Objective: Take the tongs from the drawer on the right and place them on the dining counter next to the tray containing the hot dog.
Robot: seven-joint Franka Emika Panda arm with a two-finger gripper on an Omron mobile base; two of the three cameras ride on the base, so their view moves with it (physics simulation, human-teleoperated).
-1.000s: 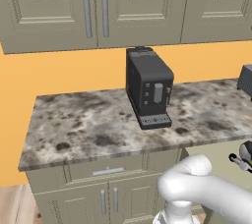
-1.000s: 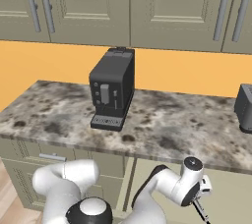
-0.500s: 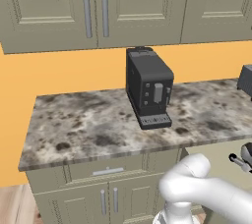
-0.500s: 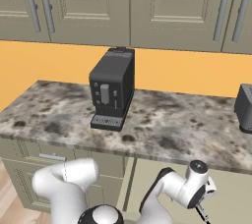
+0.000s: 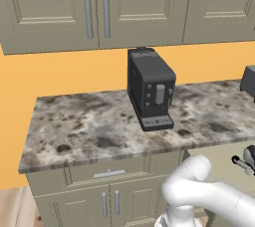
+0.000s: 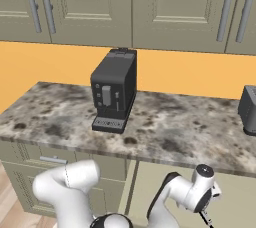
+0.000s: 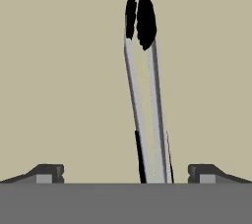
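Observation:
The tongs (image 7: 146,95) lie on the pale floor of the open drawer (image 7: 59,70), silver arms running up the hand view to black tips. My gripper (image 7: 126,173) hangs over them, open, with one fingertip on each side and the handle end between the two. Neither fingertip touches the tongs. From the base views the drawer (image 6: 150,184) stands pulled out under the wall counter (image 6: 165,134), and my hand reaches down into it at the right. The drawer's interior (image 5: 219,164) also shows beside my arm.
A black coffee machine (image 5: 151,87) (image 6: 114,89) stands on the speckled wall counter (image 5: 89,124). A dark toaster (image 6: 248,109) sits at the counter's right end. Upper cabinets hang above. A shut drawer (image 5: 107,171) and cabinet doors lie to the left.
In the right base view my hand has shifted slightly to the right and lower over the open drawer. Nothing else has moved.

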